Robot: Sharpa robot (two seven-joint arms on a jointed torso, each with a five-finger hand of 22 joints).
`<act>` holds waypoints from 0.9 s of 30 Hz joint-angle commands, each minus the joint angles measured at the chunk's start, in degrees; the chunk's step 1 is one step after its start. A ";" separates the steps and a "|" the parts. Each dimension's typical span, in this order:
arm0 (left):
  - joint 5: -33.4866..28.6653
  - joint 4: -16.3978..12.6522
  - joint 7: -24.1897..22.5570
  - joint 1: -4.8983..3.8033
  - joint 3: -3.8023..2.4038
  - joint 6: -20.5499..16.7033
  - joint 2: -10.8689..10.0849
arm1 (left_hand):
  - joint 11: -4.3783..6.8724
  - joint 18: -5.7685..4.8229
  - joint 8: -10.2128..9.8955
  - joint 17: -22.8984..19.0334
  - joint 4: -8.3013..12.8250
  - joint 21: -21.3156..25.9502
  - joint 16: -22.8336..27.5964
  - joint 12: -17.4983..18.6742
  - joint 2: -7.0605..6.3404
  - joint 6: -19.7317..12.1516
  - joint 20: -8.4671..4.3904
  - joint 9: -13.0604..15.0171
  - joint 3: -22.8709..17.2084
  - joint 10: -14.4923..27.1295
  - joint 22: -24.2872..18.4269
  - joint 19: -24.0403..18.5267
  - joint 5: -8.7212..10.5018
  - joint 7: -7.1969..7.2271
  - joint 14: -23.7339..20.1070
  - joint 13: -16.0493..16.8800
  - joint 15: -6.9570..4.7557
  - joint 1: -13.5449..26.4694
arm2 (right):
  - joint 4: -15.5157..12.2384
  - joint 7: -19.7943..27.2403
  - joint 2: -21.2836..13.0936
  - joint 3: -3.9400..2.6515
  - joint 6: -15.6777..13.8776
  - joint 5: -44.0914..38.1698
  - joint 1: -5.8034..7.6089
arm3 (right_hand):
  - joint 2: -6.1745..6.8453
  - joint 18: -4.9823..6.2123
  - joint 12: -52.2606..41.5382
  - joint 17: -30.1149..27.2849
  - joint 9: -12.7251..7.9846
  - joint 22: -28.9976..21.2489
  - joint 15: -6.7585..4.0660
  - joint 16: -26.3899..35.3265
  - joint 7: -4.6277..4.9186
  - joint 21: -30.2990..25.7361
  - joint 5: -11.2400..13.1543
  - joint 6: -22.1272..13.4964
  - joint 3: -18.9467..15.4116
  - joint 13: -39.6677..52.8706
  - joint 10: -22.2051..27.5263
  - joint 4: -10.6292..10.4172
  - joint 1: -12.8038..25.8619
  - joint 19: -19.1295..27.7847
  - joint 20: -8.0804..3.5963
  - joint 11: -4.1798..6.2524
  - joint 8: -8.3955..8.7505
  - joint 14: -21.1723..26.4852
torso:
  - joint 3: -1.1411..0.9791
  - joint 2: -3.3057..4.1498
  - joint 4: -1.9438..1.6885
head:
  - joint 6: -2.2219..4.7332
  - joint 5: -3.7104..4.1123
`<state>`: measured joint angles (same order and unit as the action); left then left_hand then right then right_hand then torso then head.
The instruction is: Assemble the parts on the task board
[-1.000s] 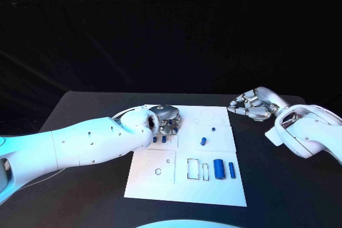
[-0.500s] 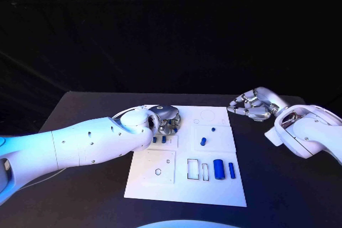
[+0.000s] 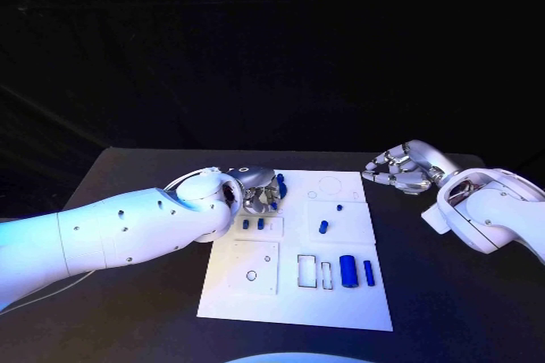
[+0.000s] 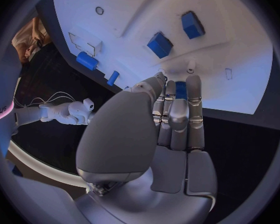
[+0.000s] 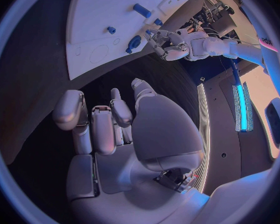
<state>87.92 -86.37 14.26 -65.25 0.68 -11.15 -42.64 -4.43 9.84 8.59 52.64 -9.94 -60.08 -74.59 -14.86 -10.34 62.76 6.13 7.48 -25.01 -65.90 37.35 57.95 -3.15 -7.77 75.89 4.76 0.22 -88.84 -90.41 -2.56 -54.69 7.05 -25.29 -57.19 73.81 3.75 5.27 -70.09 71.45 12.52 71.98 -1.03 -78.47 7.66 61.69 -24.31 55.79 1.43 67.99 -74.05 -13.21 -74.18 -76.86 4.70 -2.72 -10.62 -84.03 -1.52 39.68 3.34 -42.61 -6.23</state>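
While the left robot hand (image 3: 264, 188) sits over the far-left part of the task board (image 3: 298, 304), it pinches a small blue part (image 3: 280, 181) at its fingertips; left wrist view shows that blue piece (image 4: 180, 89) held upright betw. the fingers (image 4: 195, 102), just above the board's edge. Rest of the fingers lie straight & close together.

Right robot hand (image 3: 400, 171) is off the board, over the black surface (image 3: 454, 300) near the board's far-right corner. Fingers curled in, nothing in them as far as right wrist view shows (image 5: 109, 129).

Board lies mid-surface, long side running away from the robot. On it:
- two small blue parts (image 3: 252, 224) side by side, just near side of the left hand; same pair in left wrist view (image 4: 160, 45)
- one small blue part (image 3: 324, 226) in the centre-right panel, w/ a tiny blue dot (image 3: 341, 206) just beyond it
- larger blue cylinder (image 3: 349, 271) & a thinner blue peg (image 3: 368, 272) lying side by side nearer the robot, right of two empty rectangular outlines (image 3: 308, 269)
- a small ring outline (image 3: 251, 275) in the near-left panel, a circle outline (image 3: 331, 185) at the far end.

Cannot tell whether the lying parts are seated in slots or just resting on top.
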 commanded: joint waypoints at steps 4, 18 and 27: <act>-4.74 -3.07 -1.09 -0.67 -0.89 -1.13 -2.95 | 0.11 0.58 -0.44 0.07 -0.39 -0.35 -0.42 0.39 0.01 0.54 0.10 -0.08 -0.15 -0.50 0.10 -0.25 -0.19 -0.03 0.26 -0.08 0.15 0.77 | 0.07 0.41 -0.05 -0.02 -0.05 -0.20 -0.02 | 0.19 0.73 -0.05 0.00 0.05 -0.06 -0.45 0.13 -0.19 -0.20 -0.20 -0.38 -0.07 0.02 0.21 -0.13 -0.22 0.21 0.02 0.02 -0.35 -1.98 | -0.02 -0.02 0.01 | 0.12 -0.21; -7.45 -3.32 -0.36 -1.04 -1.19 1.78 -7.06 | 0.15 0.48 -0.62 0.27 -0.49 -0.64 -0.61 0.73 -0.30 0.74 0.11 -0.13 -0.10 -0.81 0.62 0.07 -0.18 0.03 0.40 -0.06 0.13 1.29 | 0.19 0.41 0.00 -0.02 -0.04 -0.20 -0.18 | 0.19 0.73 -0.05 0.00 0.05 -0.06 -0.45 0.13 -0.19 -0.20 -0.20 -0.38 -0.07 0.02 0.21 -0.13 -0.22 0.21 0.02 0.02 -0.35 -1.98 | 0.04 0.05 -0.03 | 0.21 -0.11; -7.89 -1.59 -0.91 -0.69 -1.07 1.76 -6.46 | 0.15 0.55 -0.67 -0.07 -0.51 -0.43 -0.49 0.83 -0.35 0.73 0.12 -0.14 -0.10 -0.81 0.27 -0.17 -0.18 0.05 0.27 -0.06 0.13 1.37 | 0.22 0.37 0.04 -0.02 -0.05 -0.20 -0.34 | 0.19 0.73 -0.05 0.00 0.05 -0.06 -0.45 0.13 -0.19 -0.20 -0.20 -0.38 -0.07 0.02 0.21 -0.13 -0.22 0.21 0.02 0.02 -0.35 -1.98 | 0.03 0.11 0.03 | 0.14 -0.09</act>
<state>80.95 -88.08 13.99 -66.00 -0.39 -10.25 -49.34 -4.43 9.84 8.15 52.62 -10.10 -60.57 -74.83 -14.31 -10.64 63.16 6.13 7.41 -25.16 -66.30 37.66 57.95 -3.15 -7.76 75.88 4.77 0.22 -88.10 -90.20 -2.56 -54.68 7.05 -25.29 -57.18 73.52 3.75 5.27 -70.09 71.44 12.50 71.98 -1.03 -78.47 7.66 61.69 -24.30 55.79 1.43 67.99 -74.05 -13.21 -74.18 -76.86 4.70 -2.72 -10.62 -84.03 -1.49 39.78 3.35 -42.45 -6.32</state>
